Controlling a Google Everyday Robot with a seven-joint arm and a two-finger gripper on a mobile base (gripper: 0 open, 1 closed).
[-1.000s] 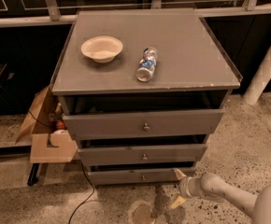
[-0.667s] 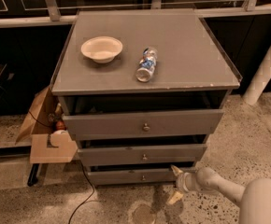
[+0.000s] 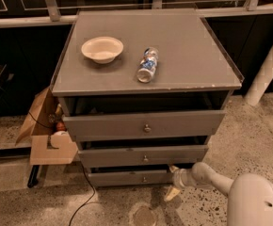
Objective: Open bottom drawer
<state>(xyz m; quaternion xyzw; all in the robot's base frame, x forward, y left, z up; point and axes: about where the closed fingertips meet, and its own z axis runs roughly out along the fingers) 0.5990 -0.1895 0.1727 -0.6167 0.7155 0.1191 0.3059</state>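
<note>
Table: grey, three drawer fronts stacked on its face; my landmark.
Bottom drawer: lowest and slimmest front on the table; it sits close in, with little or no pull-out that I can see.
Pincer: at the table's lower right, just beside that front's right end; fingers spread, gripping nothing.
Knob: mid-front, untouched.
Progress: I judge approach only; grasp and pull both left.

On the surface a bowl sat left of a bottle, which lay on its side near the middle. Below, the bottom drawer sat lowest of three. The hand was just off its right end, near the floor. A cardboard box stood left of the drawers.
</note>
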